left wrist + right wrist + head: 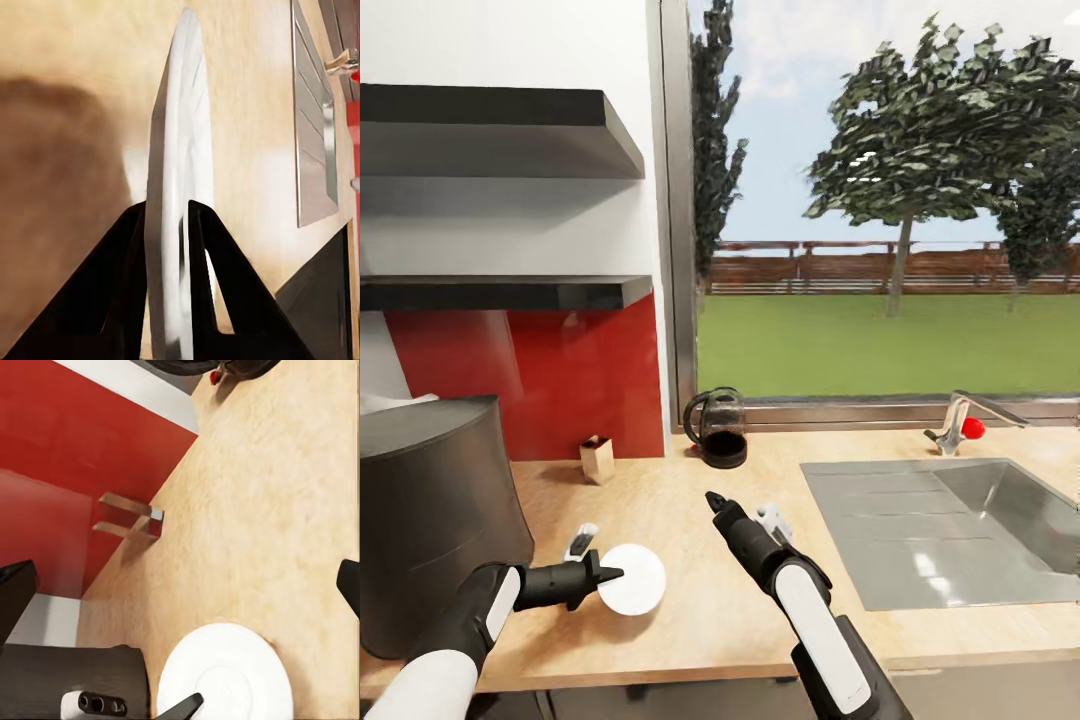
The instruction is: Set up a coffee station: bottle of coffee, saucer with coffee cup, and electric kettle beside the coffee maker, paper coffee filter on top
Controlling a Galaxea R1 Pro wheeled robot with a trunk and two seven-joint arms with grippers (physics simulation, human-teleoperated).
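My left gripper [607, 577] is shut on the rim of a white saucer [633, 580], held tilted and low over the wooden counter [690, 620] near its front edge. The left wrist view has the saucer [176, 172] edge-on between the two black fingers [112, 300]. A big dark grey cylindrical appliance [430, 520] with something white on top [395, 403] stands just left of it. Near the window sits a glass jug with dark contents [718, 428]. My right gripper [715, 497] hovers open over mid-counter, and its view looks down on the saucer [225, 675].
A small brown box [598, 458] stands by the red backsplash [560, 380]. A steel sink [950, 530] with a tap [955, 425] takes up the counter's right side. Two dark shelves [500, 130] hang above the left.
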